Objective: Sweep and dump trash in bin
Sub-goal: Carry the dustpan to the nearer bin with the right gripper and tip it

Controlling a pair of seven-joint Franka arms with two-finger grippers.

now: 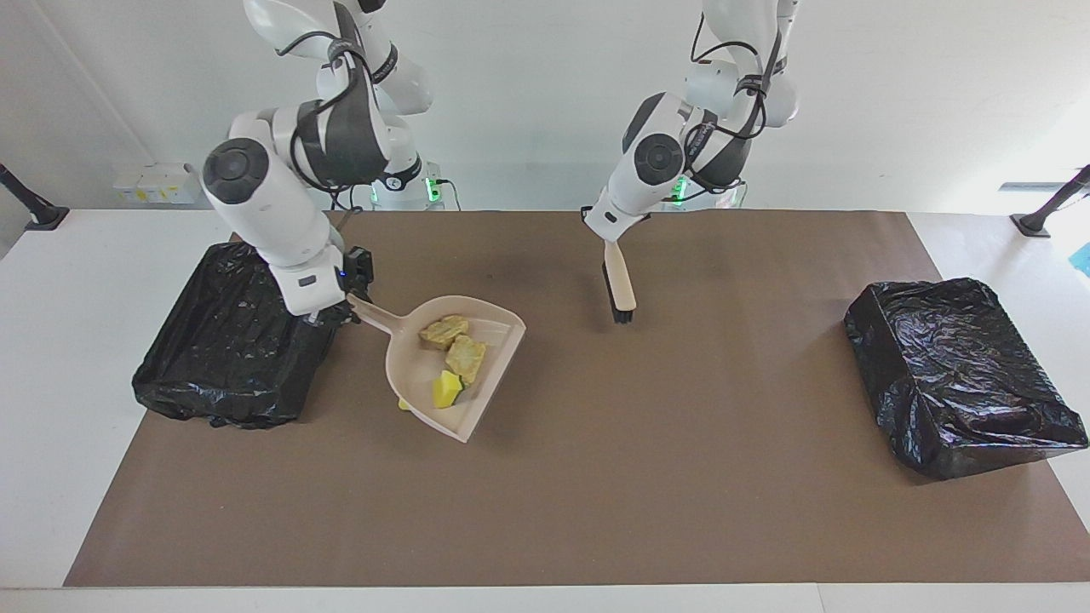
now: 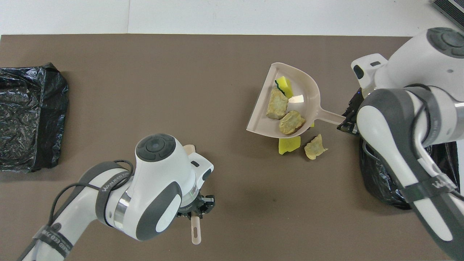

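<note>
My right gripper (image 1: 351, 298) (image 2: 348, 122) is shut on the handle of the beige dustpan (image 1: 485, 387) (image 2: 308, 81), which hangs tilted above the mat beside the black-lined bin (image 1: 221, 400) (image 2: 380, 183) at the right arm's end. In the pan lie two tan chunks (image 1: 444, 331) (image 2: 277, 105) and a yellow wedge (image 1: 445, 389) (image 2: 285, 85) of trash. Under the pan, loose trash stays on the mat: a yellow wedge (image 2: 289, 145) and a tan chunk (image 2: 314, 147). My left gripper (image 1: 606, 238) (image 2: 195, 214) is shut on the brush (image 1: 619, 291) handle (image 2: 195, 233), bristles down over the mat near the robots.
A second black-lined bin (image 1: 962, 375) (image 2: 29, 116) stands at the left arm's end of the table. The brown mat (image 1: 681, 477) covers the working area, with white table around it.
</note>
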